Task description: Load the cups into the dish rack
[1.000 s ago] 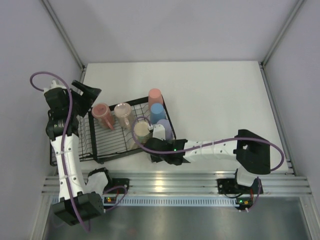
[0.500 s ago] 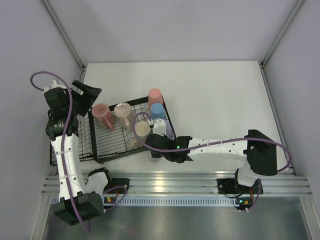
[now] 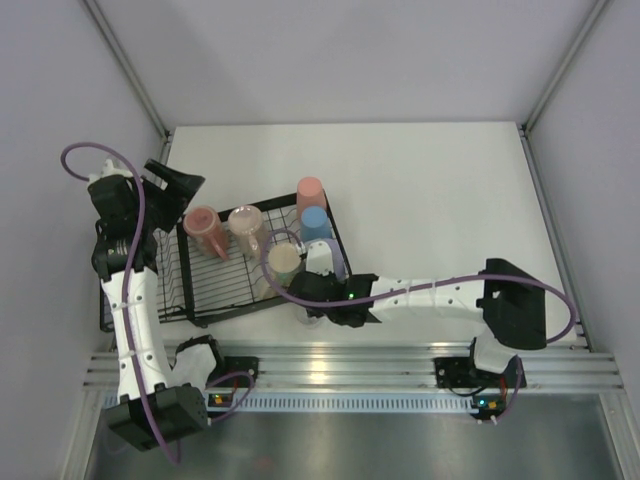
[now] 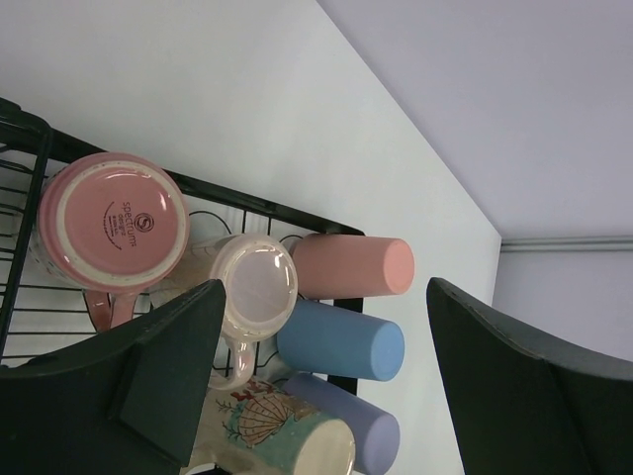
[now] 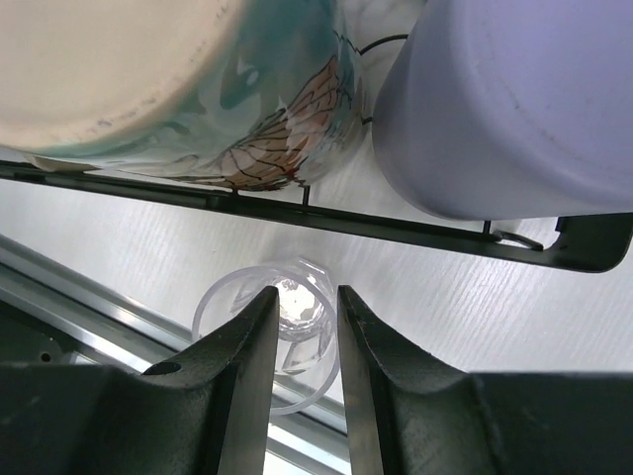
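Note:
The black wire dish rack [image 3: 200, 292] holds a pink mug [image 3: 202, 228], a pale mug [image 3: 245, 226], a cream shell-print mug [image 3: 284, 261], and salmon [image 3: 311, 191], blue [image 3: 316, 221] and lavender [image 3: 331, 256] tumblers. My right gripper [image 3: 312, 300] hovers just outside the rack's front bar [image 5: 396, 230]. In the right wrist view its jaws [image 5: 305, 292] stand a narrow gap apart above a clear glass [image 5: 299, 309] standing on the table, and they grip nothing. My left gripper [image 3: 175, 186] is wide open and empty above the rack's far-left corner [image 4: 326, 285].
The metal rail [image 3: 350, 360] along the table's front edge lies right beside the clear glass. The cream mug [image 5: 148, 79] and lavender tumbler [image 5: 514, 99] are close above the right fingers. White tabletop [image 3: 440, 200] stretches to the right of the rack.
My right gripper has moved only slightly at the rack's front edge, over the clear glass. The right elbow shifted slightly. The left arm has not moved.

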Available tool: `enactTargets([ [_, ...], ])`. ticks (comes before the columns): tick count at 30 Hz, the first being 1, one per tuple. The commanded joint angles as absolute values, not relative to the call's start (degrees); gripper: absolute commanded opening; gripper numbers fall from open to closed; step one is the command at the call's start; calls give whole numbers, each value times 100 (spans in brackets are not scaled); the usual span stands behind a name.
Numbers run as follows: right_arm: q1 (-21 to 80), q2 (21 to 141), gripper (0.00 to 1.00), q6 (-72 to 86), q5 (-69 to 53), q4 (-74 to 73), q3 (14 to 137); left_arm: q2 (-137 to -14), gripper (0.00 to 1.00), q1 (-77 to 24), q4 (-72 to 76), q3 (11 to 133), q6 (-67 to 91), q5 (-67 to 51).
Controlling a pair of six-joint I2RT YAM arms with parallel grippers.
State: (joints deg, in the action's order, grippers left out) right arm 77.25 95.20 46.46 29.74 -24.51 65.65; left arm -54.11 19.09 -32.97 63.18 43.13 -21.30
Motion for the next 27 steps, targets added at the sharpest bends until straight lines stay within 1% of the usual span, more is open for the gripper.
enactTargets([
  [1, 7796, 9642, 31, 4579, 3041, -2514, 6583, -5326, 88, 1934, -2909, 6477, 4315, -2259],
  [7, 7805, 9668, 28, 4605, 2971, -2461, 6486, -5256, 88, 1934, -2813, 6477, 4315, -2408],
  [11, 7796, 9703, 24, 4597, 2962, -2479, 6478, -5194, 88, 1934, -2760, 6460, 4315, -2513],
  [14, 7796, 9703, 16, 4562, 2927, -2364, 6381, -5115, 88, 1934, -2602, 6381, 4307, -2715],
  [15, 7787, 9694, 10, 4562, 2927, -2364, 6363, -5098, 89, 1934, -2541, 6363, 4315, -2820],
  [17, 7770, 9651, 0, 4492, 2944, -2478, 6363, -5054, 88, 1934, -2488, 6337, 4315, -2944],
  [19, 7761, 9475, 0, 4456, 2936, -2583, 6433, -5062, 88, 1934, -2382, 6363, 4298, -3233],
  [27, 7700, 7964, 0, 4061, 2637, -2777, 6521, -5335, 85, 1934, -1995, 6469, 4666, -4376],
])
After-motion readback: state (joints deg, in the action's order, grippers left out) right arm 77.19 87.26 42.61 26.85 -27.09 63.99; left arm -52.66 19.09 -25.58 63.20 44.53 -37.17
